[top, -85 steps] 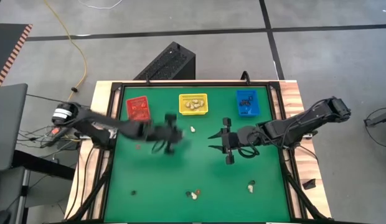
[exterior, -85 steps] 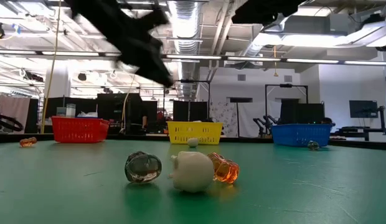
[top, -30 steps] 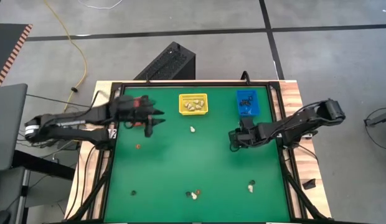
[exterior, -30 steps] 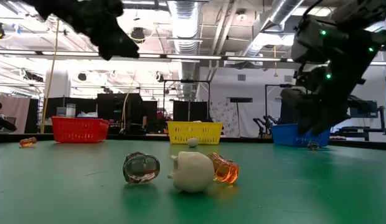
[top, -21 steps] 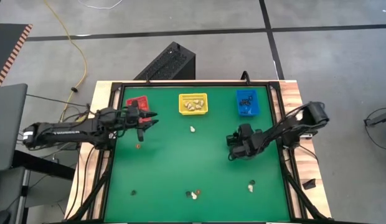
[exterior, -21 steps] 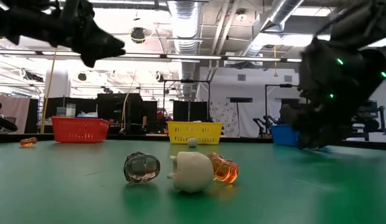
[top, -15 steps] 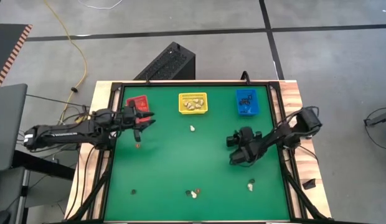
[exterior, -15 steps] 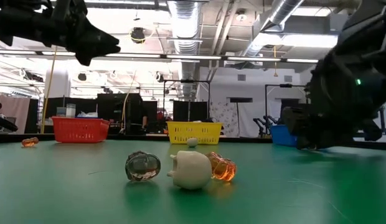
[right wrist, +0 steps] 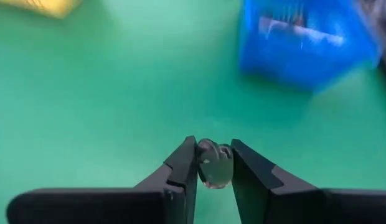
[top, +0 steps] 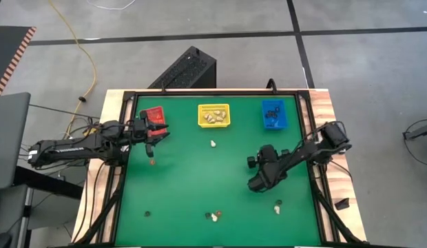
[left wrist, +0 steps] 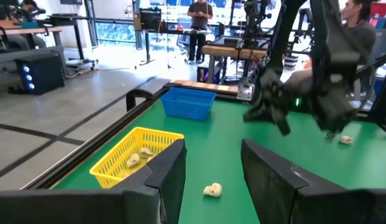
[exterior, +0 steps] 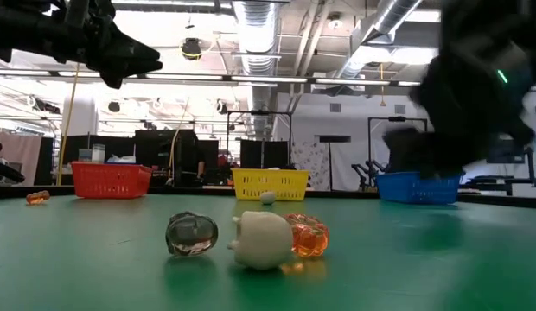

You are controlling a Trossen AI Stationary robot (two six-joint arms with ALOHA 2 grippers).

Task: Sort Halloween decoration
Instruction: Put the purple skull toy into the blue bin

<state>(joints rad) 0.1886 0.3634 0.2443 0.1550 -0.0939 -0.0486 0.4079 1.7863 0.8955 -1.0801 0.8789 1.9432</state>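
My right gripper [right wrist: 208, 163] is clamped on a small grey-black trinket [right wrist: 211, 167] pinched between its two dark fingers; only my right wrist view shows this, with the blue bin [right wrist: 305, 40] at its upper right. From above, that gripper [top: 258, 180] is just a dark lump right of centre on the green table [top: 186, 186], and its load cannot be seen there. My left gripper [left wrist: 208, 177] stands with its fingers apart and nothing between them; in the high view it [top: 157, 131] sits at the left, just beside the red bin [top: 153, 115]. The left wrist view looks across to the yellow bin [left wrist: 134, 158], a cream trinket [left wrist: 211, 189] on the mat, and people in the room behind. The high view also shows an orange piece [top: 151, 162] below the left gripper, a cream one [top: 277, 204] below my right gripper and a cluster [top: 213, 215] at lower centre. The low view shows that cluster close up: a clear-grey piece [exterior: 191, 234], a cream piece [exterior: 260, 239] and an orange piece [exterior: 306, 238], packed side by side.
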